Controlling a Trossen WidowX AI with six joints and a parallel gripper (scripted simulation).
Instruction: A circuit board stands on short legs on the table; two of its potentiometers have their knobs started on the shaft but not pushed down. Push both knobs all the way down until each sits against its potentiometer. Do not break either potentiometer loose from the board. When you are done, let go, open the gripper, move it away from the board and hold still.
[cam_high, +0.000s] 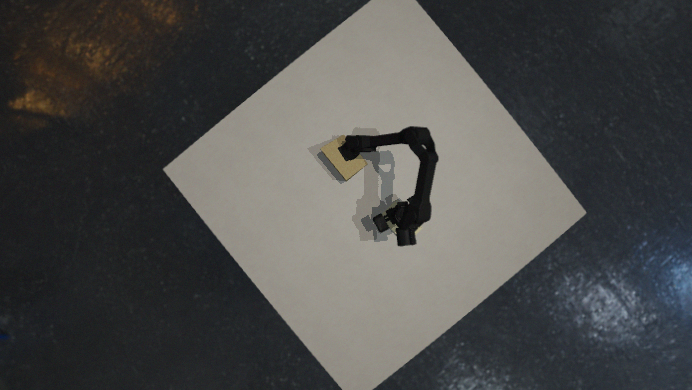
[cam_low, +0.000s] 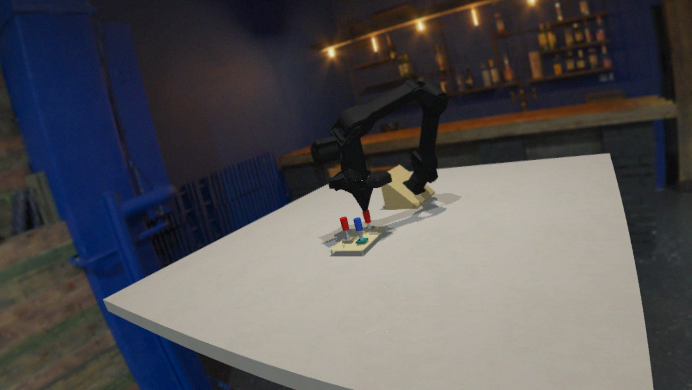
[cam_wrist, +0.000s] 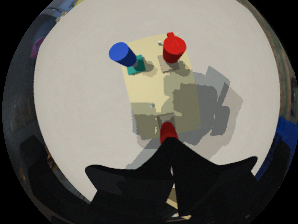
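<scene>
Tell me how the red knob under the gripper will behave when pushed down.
The red knob is tall and narrow on a thin shaft, so an off-centre push from the shut gripper would probably tilt it. The circuit board stands on short legs, so it may rock or slide. Its flat top may let the fingertips slip.

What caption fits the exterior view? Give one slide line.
Shut hand poised above a red knob on the circuit board, beside another red knob and a blue knob.
</scene>
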